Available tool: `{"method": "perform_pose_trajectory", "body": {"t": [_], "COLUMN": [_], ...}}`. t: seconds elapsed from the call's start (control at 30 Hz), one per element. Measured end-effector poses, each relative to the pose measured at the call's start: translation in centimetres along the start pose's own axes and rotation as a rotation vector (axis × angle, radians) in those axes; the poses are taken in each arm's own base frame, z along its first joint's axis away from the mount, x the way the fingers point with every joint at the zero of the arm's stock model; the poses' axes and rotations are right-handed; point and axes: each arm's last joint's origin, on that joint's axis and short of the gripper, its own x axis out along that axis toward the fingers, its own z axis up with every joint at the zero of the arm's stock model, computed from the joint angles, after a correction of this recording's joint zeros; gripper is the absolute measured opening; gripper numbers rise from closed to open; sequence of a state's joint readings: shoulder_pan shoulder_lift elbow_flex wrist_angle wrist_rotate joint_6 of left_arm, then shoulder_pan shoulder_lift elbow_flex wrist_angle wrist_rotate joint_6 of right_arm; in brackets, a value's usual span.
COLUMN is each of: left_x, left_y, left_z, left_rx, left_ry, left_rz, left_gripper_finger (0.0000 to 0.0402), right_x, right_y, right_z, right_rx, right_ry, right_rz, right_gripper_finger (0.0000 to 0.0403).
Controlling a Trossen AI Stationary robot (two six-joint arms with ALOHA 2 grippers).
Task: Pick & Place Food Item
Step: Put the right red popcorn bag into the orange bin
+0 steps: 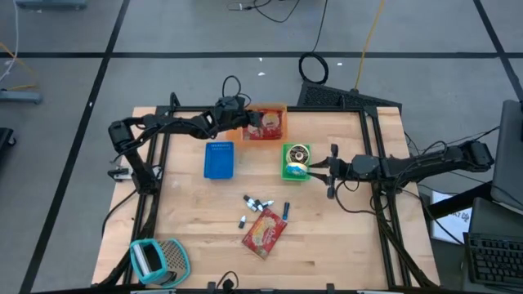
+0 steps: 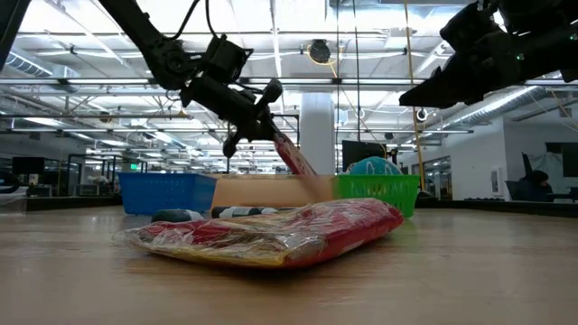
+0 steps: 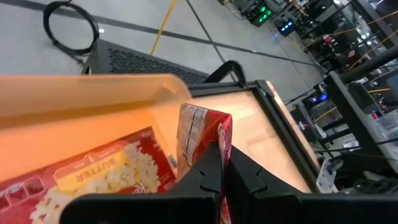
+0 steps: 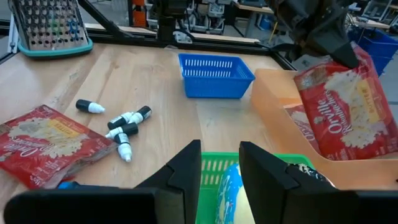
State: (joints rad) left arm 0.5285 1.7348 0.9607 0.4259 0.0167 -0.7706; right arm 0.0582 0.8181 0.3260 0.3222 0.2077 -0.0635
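My left gripper (image 1: pixel 252 122) is over the orange bin (image 1: pixel 282 110) at the table's far middle, shut on a red popcorn packet (image 4: pixel 348 109). A second popcorn packet (image 3: pixel 93 177) lies flat in that bin. A third one (image 1: pixel 264 232) lies flat on the table near the front. My right gripper (image 4: pixel 219 171) stands open at the right, just over the green basket (image 1: pixel 286 171), which holds a yellow and blue item (image 4: pixel 231 193); nothing is between its fingers. My left gripper pinches the packet's upper edge (image 3: pixel 208 140) between its two shut fingers. The fingers come slanting down from the table's left. The packet (image 2: pixel 293 158) hangs tilted below them, its lower end down inside the orange bin.
A blue basket (image 1: pixel 218 159) stands left of the green one. Several small black and white bottles (image 1: pixel 257 204) lie loose at the table's middle. A teal rack (image 1: pixel 159 260) sits at the near left corner. Bare wood lies left of the bottles.
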Motion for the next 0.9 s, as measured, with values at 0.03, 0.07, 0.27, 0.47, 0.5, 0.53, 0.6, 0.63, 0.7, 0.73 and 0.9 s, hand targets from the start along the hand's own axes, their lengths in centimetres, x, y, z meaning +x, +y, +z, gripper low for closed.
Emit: {"method": "perform_pose_trajectory", "body": {"t": [0.03,0.07,0.27,0.47,0.5,0.53,0.6,0.63,0.7,0.73,0.9], "left_x": [0.0,0.1,0.2,0.2,0.2,0.2,0.2,0.2,0.2,0.1,0.1], "left_y": [0.1,0.2,0.4,0.7,0.8,0.8,0.8,0.8,0.8,0.9,1.2], "left_z": [-0.1,-0.2,-0.2,-0.3,-0.4,-0.4,-0.5,-0.5,-0.5,-0.4,-0.2], "left_rx": [-0.003,-0.003,-0.010,0.003,0.004,0.004,0.008,0.008,0.004,0.003,-0.001], "left_ry": [0.005,0.000,-0.030,-0.023,-0.019,-0.015,-0.014,-0.014,-0.014,-0.015,-0.016], "left_rz": [0.013,0.026,0.064,0.106,0.116,0.120,0.121,0.121,0.122,0.123,0.135], "left_gripper_finger": [0.0003,0.0002,0.0007,0.0006,0.0010,0.0015,0.0023,0.0027,0.0033,0.0036,0.0060], "right_x": [0.0,0.0,0.0,0.0,0.0,0.0,0.0,0.0,0.0,0.0,0.0], "right_y": [0.0,0.0,0.0,0.0,0.0,0.0,0.0,0.0,0.0,0.0,0.0], "right_z": [0.0,0.0,-0.1,-0.1,-0.1,-0.1,-0.1,-0.1,-0.2,-0.2,-0.2], "right_rx": [0.000,0.000,-0.001,-0.002,-0.002,-0.002,-0.003,-0.003,-0.004,-0.004,-0.005], "right_ry": [0.000,0.000,0.005,0.011,0.011,0.011,0.014,0.014,0.017,0.019,0.023], "right_rz": [0.000,0.000,0.001,0.001,0.001,0.001,0.001,0.001,0.001,0.002,0.002], "right_gripper_finger": [0.0100,0.0100,0.0096,0.0098,0.0098,0.0097,0.0095,0.0094,0.0094,0.0094,0.0098]}}
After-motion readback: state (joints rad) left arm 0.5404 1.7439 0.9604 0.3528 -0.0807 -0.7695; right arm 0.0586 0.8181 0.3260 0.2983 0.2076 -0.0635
